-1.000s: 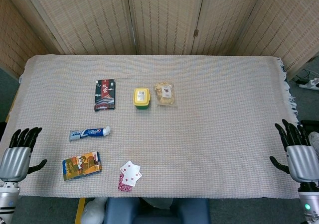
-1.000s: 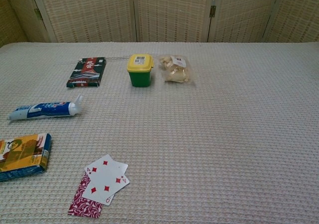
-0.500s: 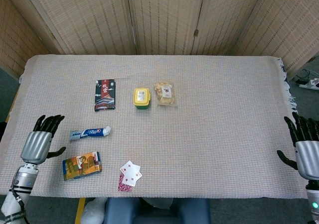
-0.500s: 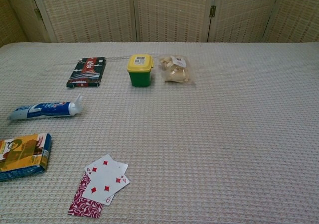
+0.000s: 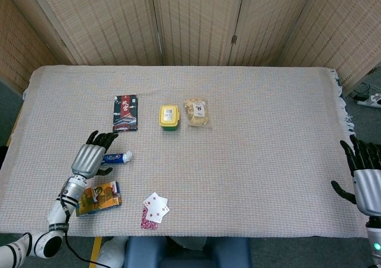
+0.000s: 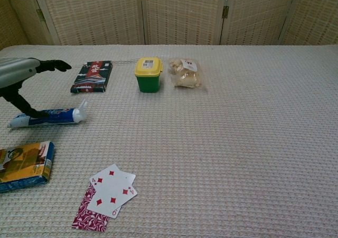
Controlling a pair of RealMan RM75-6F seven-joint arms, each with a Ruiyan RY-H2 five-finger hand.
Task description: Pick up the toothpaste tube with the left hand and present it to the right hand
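Note:
The blue-and-white toothpaste tube [image 6: 48,116] lies flat on the cloth at the left, cap pointing right. In the head view only its cap end [image 5: 118,157] shows past my left hand [image 5: 91,155]. That hand hovers over the tube with fingers spread, holding nothing; in the chest view the left hand [image 6: 24,71] is above the tube with its thumb reaching down near the tube's tail. My right hand [image 5: 364,174] stays open at the table's right edge, seen only in the head view.
An orange-blue box [image 5: 97,198] lies just in front of the tube, with playing cards [image 5: 155,209] to its right. Farther back are a dark packet [image 5: 125,112], a yellow-lidded green tub [image 5: 169,117] and a snack bag [image 5: 197,112].
My left hand has moved from the table's left edge rightward and forward until it is over the toothpaste tube. The right hand has risen slightly.

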